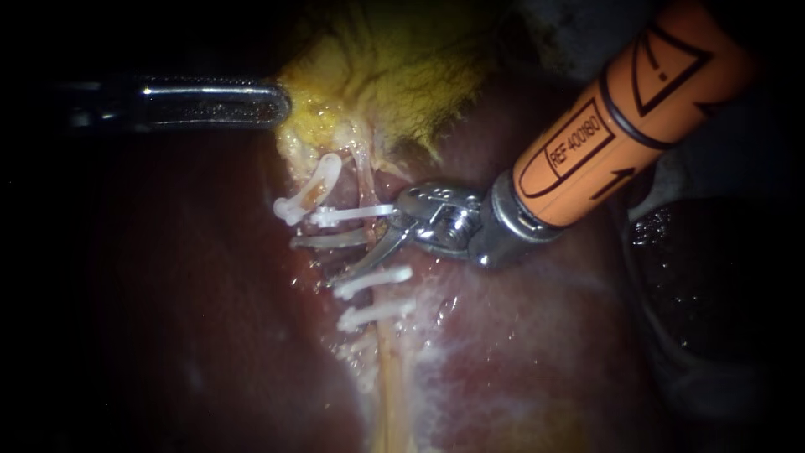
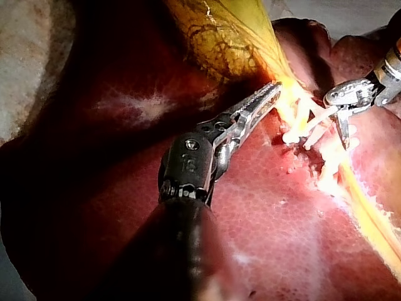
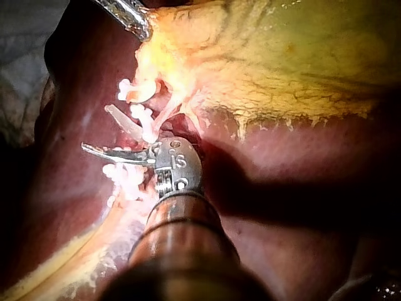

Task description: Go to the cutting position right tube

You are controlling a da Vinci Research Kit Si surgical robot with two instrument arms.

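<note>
Right instrument (image 1: 314, 258) open wide, blades prob. either side of right tube (image 1: 366, 180), btwn clips (image 1: 373, 281). Left instrument (image 1: 281, 102) shut tight on gallbladder (image 1: 394, 75) edge.

Risks: blade tip poking liver (image 1: 520, 361) underneath; cut landing too near a clip, or knocking one loose; nicking the other tube just beside.

Hard to see: tube where blades cross it, lost in metal & glare; can't tell if both blades reach fully past it. Left shaft mostly in the dark.
</note>
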